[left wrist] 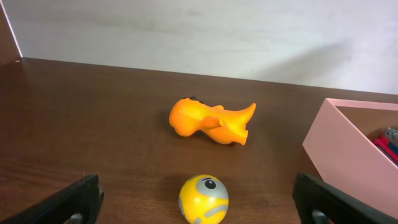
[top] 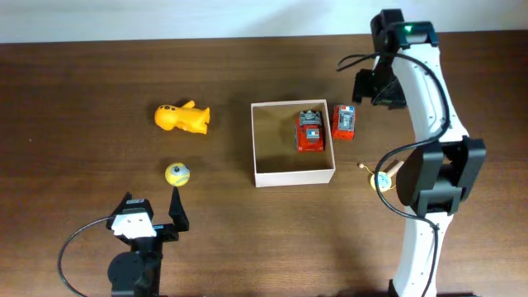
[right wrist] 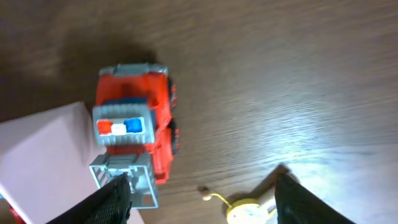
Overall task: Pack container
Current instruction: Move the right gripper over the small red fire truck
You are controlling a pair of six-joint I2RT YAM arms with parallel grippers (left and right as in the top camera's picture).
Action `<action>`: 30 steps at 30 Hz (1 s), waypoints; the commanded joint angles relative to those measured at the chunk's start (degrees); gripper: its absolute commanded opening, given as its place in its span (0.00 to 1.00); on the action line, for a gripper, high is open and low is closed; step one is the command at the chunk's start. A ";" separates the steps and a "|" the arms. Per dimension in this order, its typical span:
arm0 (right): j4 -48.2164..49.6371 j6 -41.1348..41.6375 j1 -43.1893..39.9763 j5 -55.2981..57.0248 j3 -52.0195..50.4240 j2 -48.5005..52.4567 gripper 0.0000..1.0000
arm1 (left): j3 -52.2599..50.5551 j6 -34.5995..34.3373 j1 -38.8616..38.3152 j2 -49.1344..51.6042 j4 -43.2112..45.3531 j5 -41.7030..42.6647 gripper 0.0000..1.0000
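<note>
Where the brown wooden table (top: 82,82) meets a pale wall (top: 165,16), the square white-walled container (top: 293,176) sits mid-table holding one red toy truck (top: 310,132). A second red truck (top: 344,122) lies just outside its right wall. One orange duck toy (top: 183,117) and one yellow ball (top: 177,174) lie on open wood leftward. The left gripper (top: 151,200) and the right gripper (right wrist: 202,183) stand parted, empty.

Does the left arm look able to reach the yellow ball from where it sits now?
Probably yes. The yellow ball lies on bare table straight ahead of the left fingers, which stand wide open. Nothing lies between; the orange toy and the container sit clear of the path.
</note>
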 commanded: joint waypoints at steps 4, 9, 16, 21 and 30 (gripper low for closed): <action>2.10 -4.28 0.35 -6.27 -2.91 0.00 0.70 | -0.33 -0.13 0.24 -0.15 0.13 0.61 0.99; 3.80 -6.82 1.75 -8.26 -3.17 0.00 0.74 | -0.33 -0.11 0.24 -0.15 0.13 0.61 0.99; 7.54 -6.88 3.19 -8.26 -7.30 0.11 0.75 | -0.33 -0.13 0.24 -0.15 0.13 0.61 0.99; 10.21 -6.88 3.17 -8.26 -11.26 0.11 0.75 | -0.33 -0.13 0.24 -0.15 0.13 0.61 0.99; 14.53 -6.91 3.19 -8.28 -14.75 0.17 0.75 | -0.33 -0.11 0.24 -0.15 0.13 0.61 0.99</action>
